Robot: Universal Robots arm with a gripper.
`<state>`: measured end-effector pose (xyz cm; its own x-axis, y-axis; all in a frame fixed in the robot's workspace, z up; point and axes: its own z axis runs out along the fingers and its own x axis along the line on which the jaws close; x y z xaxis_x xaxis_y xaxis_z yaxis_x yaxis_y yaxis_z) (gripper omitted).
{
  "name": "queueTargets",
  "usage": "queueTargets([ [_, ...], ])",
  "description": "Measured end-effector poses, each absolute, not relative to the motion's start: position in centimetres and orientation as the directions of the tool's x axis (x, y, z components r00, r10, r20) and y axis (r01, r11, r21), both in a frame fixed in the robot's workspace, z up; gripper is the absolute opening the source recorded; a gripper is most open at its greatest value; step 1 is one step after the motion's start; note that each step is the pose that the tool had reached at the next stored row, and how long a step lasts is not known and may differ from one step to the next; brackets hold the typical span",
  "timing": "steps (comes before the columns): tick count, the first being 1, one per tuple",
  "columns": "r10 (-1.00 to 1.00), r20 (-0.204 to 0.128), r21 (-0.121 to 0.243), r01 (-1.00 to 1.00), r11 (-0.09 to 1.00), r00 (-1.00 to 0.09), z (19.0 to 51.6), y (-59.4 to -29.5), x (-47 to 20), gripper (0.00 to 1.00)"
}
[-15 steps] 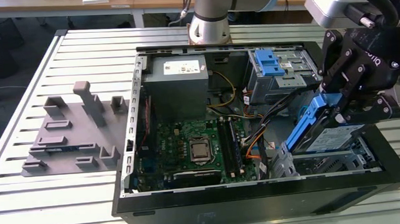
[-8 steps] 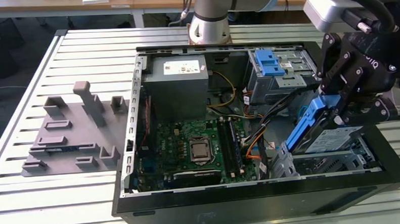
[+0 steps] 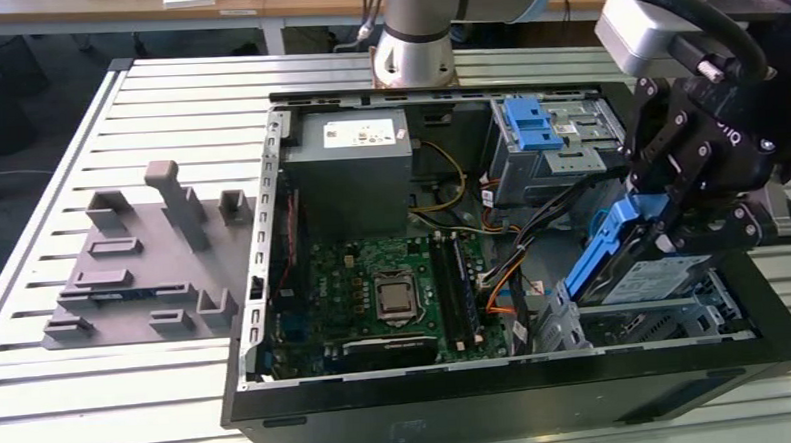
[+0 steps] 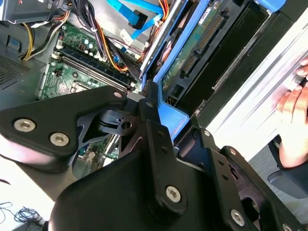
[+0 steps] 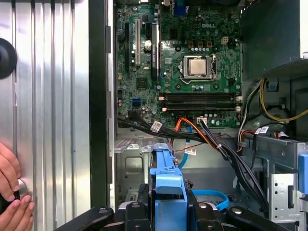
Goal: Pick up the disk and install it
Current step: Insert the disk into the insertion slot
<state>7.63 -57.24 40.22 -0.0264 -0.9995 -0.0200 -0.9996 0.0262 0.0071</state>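
Now we are seeing gripper (image 3: 666,232) pinching disk (image 3: 600,258) by its blue bracket (image 5: 166,185), jaws pressing on both sides. Disk hanging steeply tilted, lower end sitting inside open case (image 3: 510,392) at exterior view's right, beside motherboard (image 3: 371,273) and cables (image 5: 211,139). Person's hand (image 5: 10,190) resting on slatted table (image 3: 136,393) just outside case wall. Grey stand (image 3: 144,262) sitting on table at exterior view's left, well apart from case

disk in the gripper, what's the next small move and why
Probably a slow, slight lowering while easing out the tilt. The gripper is shut on the disk, which hangs tilted just above the metal drive cage at the exterior view's right end of the case and is not yet seated. Cables lie close beside the cage, so going slowly seems safer.
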Motion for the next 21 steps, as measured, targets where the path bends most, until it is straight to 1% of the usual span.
queueTargets([
  [18, -0.999, -0.02, 0.007, -1.0, 0.026, -0.026, 38.7, -57.2, 7.7, 0.36],
  [20, -0.999, -0.02, 0.007, -1.0, 0.026, -0.026, 38.6, -57.2, 7.8, 0.38],
  [21, -0.999, -0.02, 0.007, -1.0, 0.026, -0.026, 38.6, -57.2, 7.8, 0.44],
])
